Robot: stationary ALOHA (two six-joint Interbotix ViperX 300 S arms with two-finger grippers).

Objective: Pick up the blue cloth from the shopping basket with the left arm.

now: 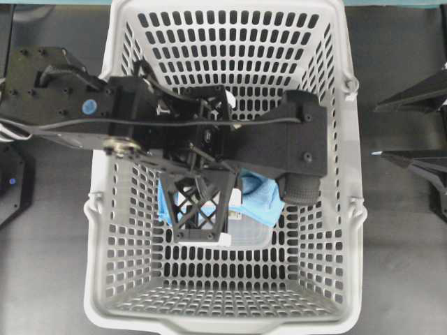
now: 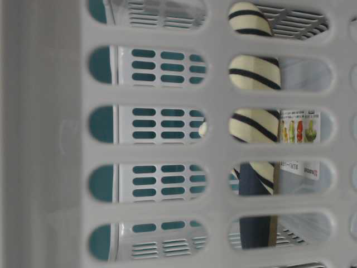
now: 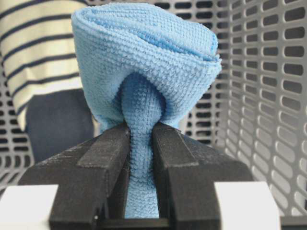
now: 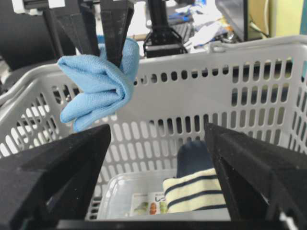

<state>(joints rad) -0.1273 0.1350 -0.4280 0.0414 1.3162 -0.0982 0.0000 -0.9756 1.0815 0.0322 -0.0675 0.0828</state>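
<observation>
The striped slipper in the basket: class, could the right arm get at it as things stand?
Probably yes. The right pincer stands open outside the shopping basket, and the striped slipper lies uncovered inside. The left pincer holds the blue cloth near rim height, off to one side, so little blocks the way.

We see the left arm [image 1: 84, 105] as matte black flat plates held by small dark screws, with a round blue spot on its side, a silvery disc at one joint, and a thin black cable running along its top. Its gripper [image 1: 202, 209] is a black lattice truss of crossed struts ending in a white tip, and up close its fingers [image 3: 108, 158] look like grainy black wedges with white blocks at the base. The right gripper [image 4: 158, 182] has two thick, plain black pointed fingers with the same rough printed texture and no lattice.
</observation>
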